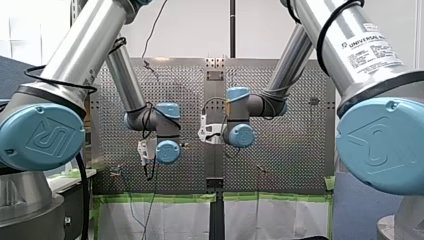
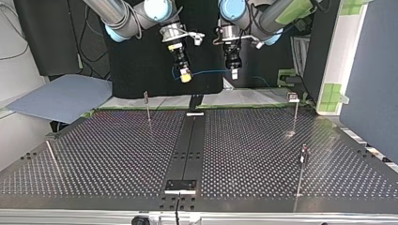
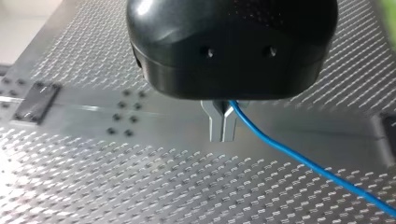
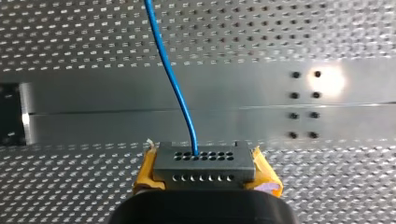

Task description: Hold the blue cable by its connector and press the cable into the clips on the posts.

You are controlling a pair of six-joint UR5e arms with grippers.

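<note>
My right tool (image 2: 186, 77) and left tool (image 2: 233, 71) are both clenched on the cable (image 2: 211, 71).
The right clamps the connector (image 4: 204, 163) between yellow pads (image 4: 145, 170). The left's metal fingers (image 3: 215, 126) pinch the cable further along, so it spans the air above the far end of the strip (image 2: 187, 150) in the top view. Posts (image 2: 295, 112) flank the strip, their clips (image 2: 293, 97) not yet all filled. The span is best kept taut and level while lowering onto a clip.
</note>
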